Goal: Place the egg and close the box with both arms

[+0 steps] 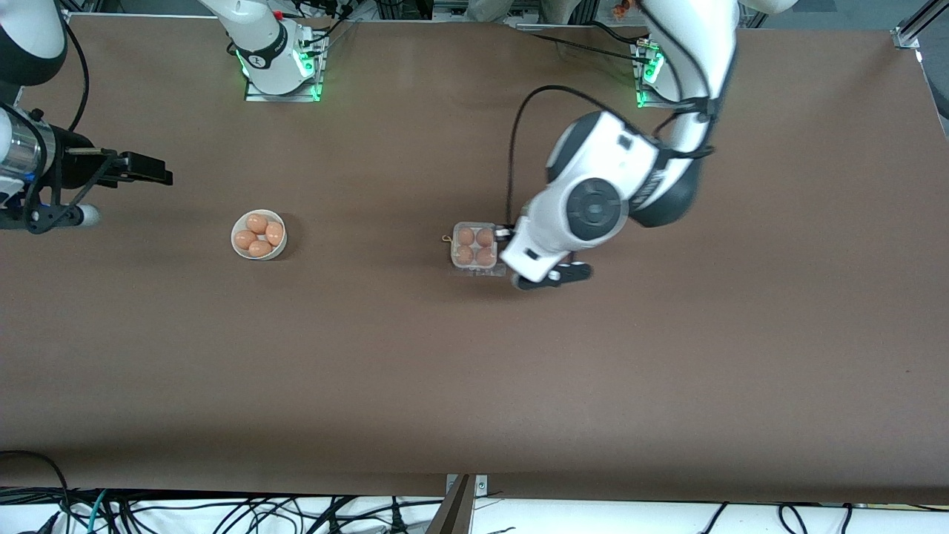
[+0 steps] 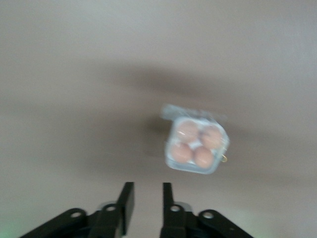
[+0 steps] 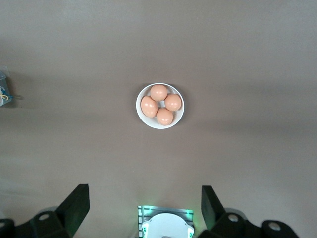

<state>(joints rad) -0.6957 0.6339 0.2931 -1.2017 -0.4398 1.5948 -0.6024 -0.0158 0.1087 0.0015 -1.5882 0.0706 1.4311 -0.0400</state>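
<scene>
The box [image 1: 454, 256] sits mid-table with four orange-brown eggs [image 1: 465, 236] in its cells. A narrow clear flap shows along its side nearer to the front camera; I cannot tell if the lid is shut. My left gripper [image 1: 552, 276] hangs above the table beside the box, toward the left arm's end, empty, with a narrow gap between its fingers. The left wrist view shows the box [image 2: 193, 170], its eggs [image 2: 187, 130] and this gripper [image 2: 147, 191]. My right gripper [image 1: 148, 169] is wide open and empty, high above the right arm's end of the table; it also shows in the right wrist view [image 3: 146, 198].
A round white bowl [image 1: 245, 254] with several more eggs [image 1: 256, 222] stands toward the right arm's end of the table, and shows in the right wrist view [image 3: 176, 121]. Both arm bases stand along the table's edge farthest from the front camera. Cables run along the nearest edge.
</scene>
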